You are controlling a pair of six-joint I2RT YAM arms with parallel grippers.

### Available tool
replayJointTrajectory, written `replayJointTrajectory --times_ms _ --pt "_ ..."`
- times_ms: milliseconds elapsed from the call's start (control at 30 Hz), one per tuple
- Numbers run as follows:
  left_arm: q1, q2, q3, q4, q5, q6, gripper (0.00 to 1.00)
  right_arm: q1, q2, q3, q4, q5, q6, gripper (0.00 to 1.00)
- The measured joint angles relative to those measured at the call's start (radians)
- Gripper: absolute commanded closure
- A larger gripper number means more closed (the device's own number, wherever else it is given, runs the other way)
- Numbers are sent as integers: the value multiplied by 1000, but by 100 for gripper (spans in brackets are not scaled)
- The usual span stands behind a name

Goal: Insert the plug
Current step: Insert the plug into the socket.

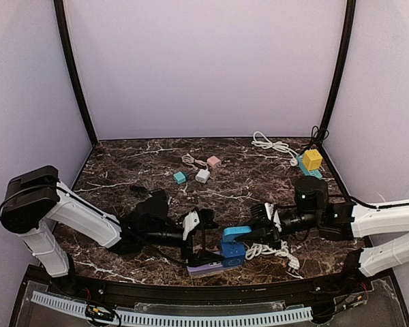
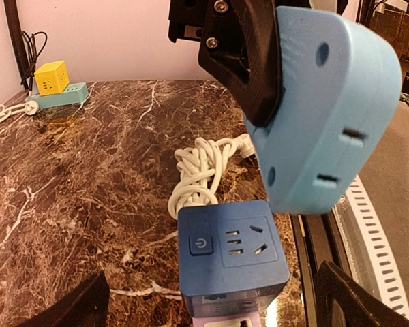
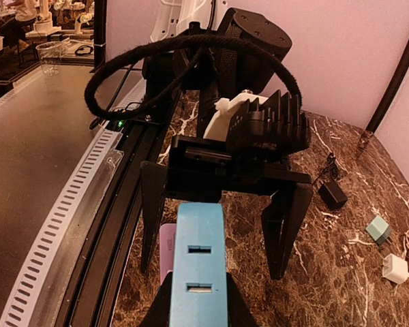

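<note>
A dark blue cube socket (image 1: 233,253) (image 2: 232,255) stands on a purple base (image 1: 204,270) (image 3: 166,245) near the table's front edge. Its face with a power button and socket holes points up. My left gripper (image 1: 202,240) (image 2: 211,310) is open and empty. Its fingers (image 3: 286,218) stand on either side of the near end of the cube, not touching it. My right gripper (image 1: 251,235) (image 3: 196,303) is shut on a light blue plug block (image 1: 236,232) (image 2: 327,116) (image 3: 198,266). It holds the block in the air just above and right of the cube.
A coiled white cable (image 1: 269,251) (image 2: 204,167) lies to the right of the cube. A yellow cube on a teal strip (image 1: 311,161) (image 2: 52,78) sits at the back right. Small teal (image 1: 180,177), white (image 1: 202,175) and pink (image 1: 213,161) chargers lie mid-table. The black front rail (image 2: 317,238) runs close by.
</note>
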Motion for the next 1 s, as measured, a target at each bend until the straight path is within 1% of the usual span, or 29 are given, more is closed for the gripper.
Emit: replayJointTrajectory --times_ms 200,367,500,867,933,1000 --pt "0 96 -4 90 13 7 1 -5 124 -5 69 -43 -46 100" --pt "-9 163 -4 136 6 30 2 -11 144 -16 100 -68 -69 100" --pt "-15 187 -4 161 3 34 5 -19 144 -29 115 -77 -79 100" --pt "-33 260 23 226 -13 29 19 -30 150 -41 130 -66 -100 100" --pt "-36 274 34 231 -13 29 23 -30 152 -42 133 -66 -101 100" --pt "-39 280 37 233 -13 29 30 -30 153 -43 135 -64 -101 100"
